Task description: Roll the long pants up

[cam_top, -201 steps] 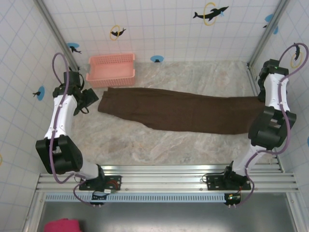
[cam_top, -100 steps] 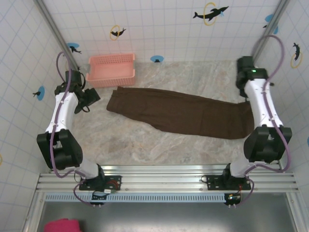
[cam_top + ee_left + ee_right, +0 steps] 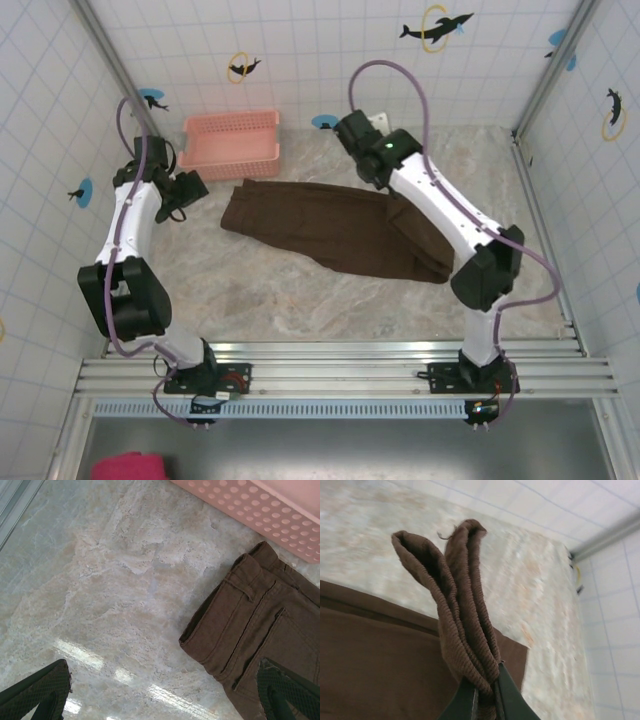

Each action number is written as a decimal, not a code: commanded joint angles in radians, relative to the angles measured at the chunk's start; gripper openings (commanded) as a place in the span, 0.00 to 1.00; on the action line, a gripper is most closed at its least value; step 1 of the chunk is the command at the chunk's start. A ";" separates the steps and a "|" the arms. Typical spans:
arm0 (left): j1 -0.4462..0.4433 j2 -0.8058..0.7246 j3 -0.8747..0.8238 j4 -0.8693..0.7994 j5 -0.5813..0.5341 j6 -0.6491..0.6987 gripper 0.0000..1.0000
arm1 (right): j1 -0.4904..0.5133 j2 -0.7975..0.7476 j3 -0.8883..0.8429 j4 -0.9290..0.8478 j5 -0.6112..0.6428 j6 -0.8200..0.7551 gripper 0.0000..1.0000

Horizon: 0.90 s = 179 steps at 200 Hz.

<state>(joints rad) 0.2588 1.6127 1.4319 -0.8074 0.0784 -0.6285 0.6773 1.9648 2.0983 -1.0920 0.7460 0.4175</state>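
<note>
1. The right gripper (image 3: 485, 682) is clamping down hard on a bunch of brown cloth, fingers pressed together with the fabric squeezed between them.
2. In the right wrist view, that pinched cloth is standing up out of the fingers in two thick folded lobes, and more of the same fabric is lying flat on the table behind it.
3. That cloth belongs to the long pants (image 3: 320, 225), and from above the right arm is reaching across them, its wrist hanging over the far edge about midway along.
4. The pants are stretching left to right across the marble table (image 3: 300, 300), the long axis slanting a little nearer toward the right.
5. The waist end is pointing left, and the leg end is doubling back over itself, with the fold sitting at the right end.
6. The left gripper (image 3: 162, 670) is hovering with its fingers wide apart and nothing between them, over bare table just left of the waist.
7. In the left wrist view, the waistband, belt loops and a pocket seam are showing clearly.
8. The waist corner is lying just beside the near wall of the pink basket (image 3: 232, 145).
9. A bright pink cloth lump (image 3: 130, 467) is sitting well apart, on the near side of the rail.
</note>
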 commanded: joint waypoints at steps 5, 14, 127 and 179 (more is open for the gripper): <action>-0.007 0.025 0.027 0.014 0.022 0.027 0.97 | 0.060 0.117 0.210 -0.036 0.050 -0.030 0.00; -0.006 0.028 0.025 0.017 0.024 0.029 0.97 | 0.074 0.161 0.282 -0.047 0.048 -0.042 0.00; -0.006 0.028 0.009 0.028 0.032 0.059 0.97 | 0.155 0.369 0.534 0.011 -0.100 -0.089 0.00; -0.006 0.021 -0.007 0.032 0.029 0.050 0.97 | 0.176 0.368 0.535 0.067 -0.158 -0.103 0.00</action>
<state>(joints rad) 0.2588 1.6348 1.4315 -0.7815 0.1005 -0.5980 0.8482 2.3299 2.5988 -1.0954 0.6197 0.3241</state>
